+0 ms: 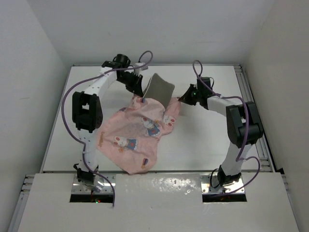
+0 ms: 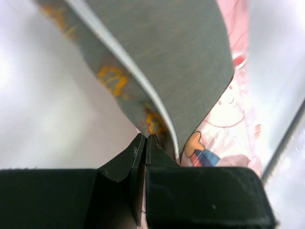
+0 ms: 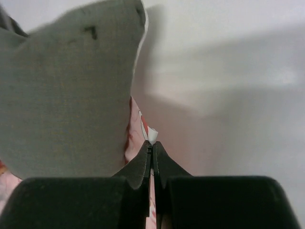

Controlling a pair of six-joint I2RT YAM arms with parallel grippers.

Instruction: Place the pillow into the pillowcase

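Observation:
The pink printed pillowcase (image 1: 137,135) lies spread mid-table. The grey pillow (image 1: 161,88) sticks out of its far end, tilted upward. My left gripper (image 1: 141,95) is at the far left corner of the pillowcase mouth. In the left wrist view it (image 2: 147,138) is shut, with a pink sliver of cloth between the jaws. The pillow (image 2: 181,62) with its pale trim rises just beyond, beside pink pillowcase (image 2: 228,119). My right gripper (image 1: 181,100) is at the far right corner. In the right wrist view it (image 3: 152,143) is shut on the pillowcase edge (image 3: 136,129), beside the pillow (image 3: 66,95).
The white table (image 1: 207,140) is walled in on three sides. A metal rail (image 1: 251,96) runs along its right edge. Both arms reach inward from the near edge and flank the cloth.

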